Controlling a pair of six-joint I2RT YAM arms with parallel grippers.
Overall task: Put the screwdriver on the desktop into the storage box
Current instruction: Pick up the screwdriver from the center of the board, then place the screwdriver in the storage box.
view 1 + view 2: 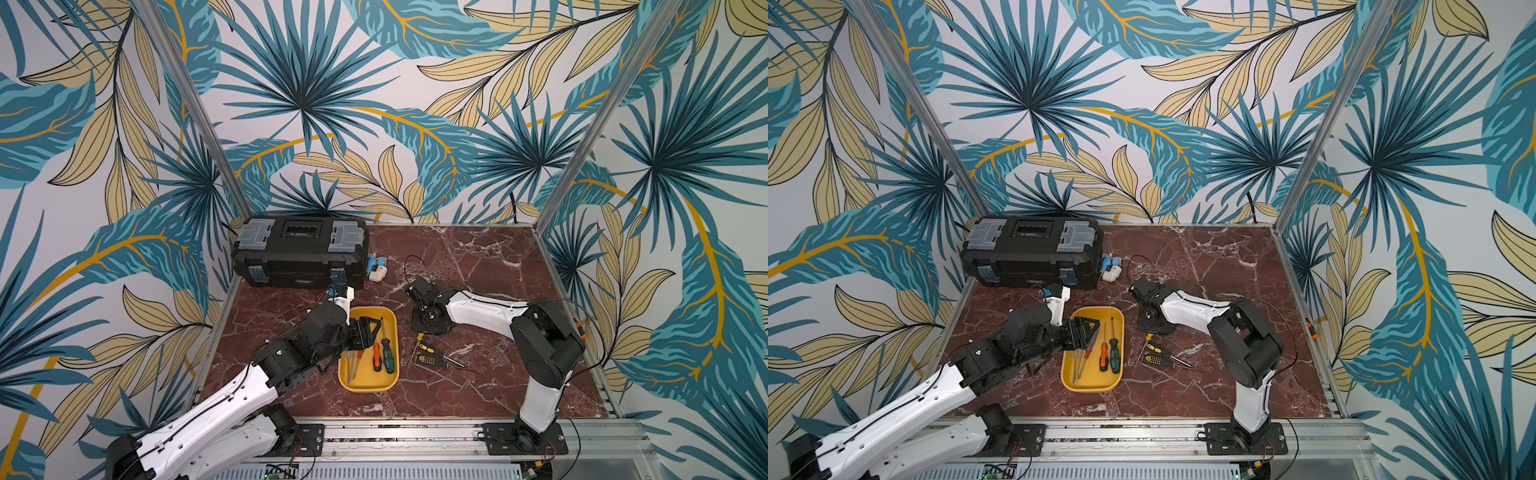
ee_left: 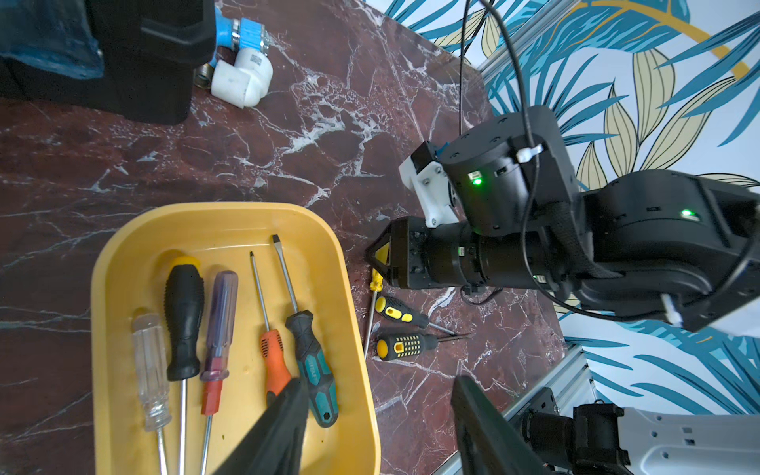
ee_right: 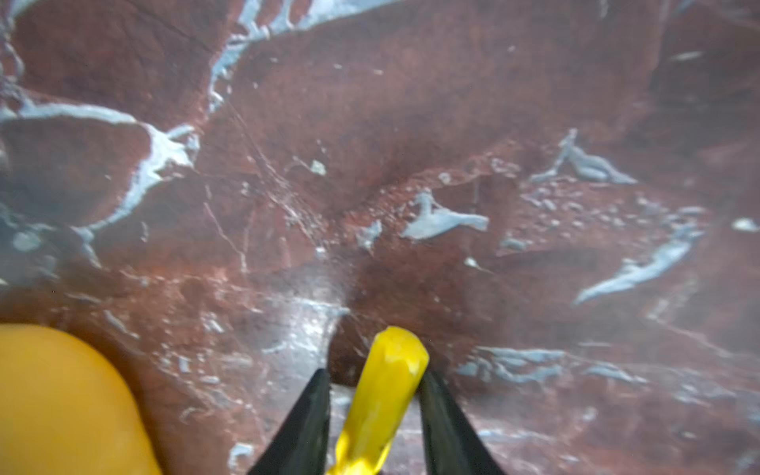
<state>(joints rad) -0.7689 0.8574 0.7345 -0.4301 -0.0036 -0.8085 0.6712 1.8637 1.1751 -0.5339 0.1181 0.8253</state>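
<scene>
Both arms have white shells and black round joints. A thin black cable [image 1: 216, 405] runs along the left arm [image 1: 232, 399]. The right arm [image 1: 482, 309] shows small green lights [image 2: 477, 181] and a white cable tie [image 2: 529, 153]; the right tool [image 3: 374, 371] has black tapered fingers.

No wording can be read clearly. The teal-and-black rubber-handled screwdriver [image 2: 314, 370] bears small pale lettering, too blurred to make out. The white plastic pipe elbow [image 2: 242, 82] carries a dark printed code patch (no legible digits). The black plastic toolbox [image 1: 299, 257] shows an illegible pale nameplate on its front.
</scene>
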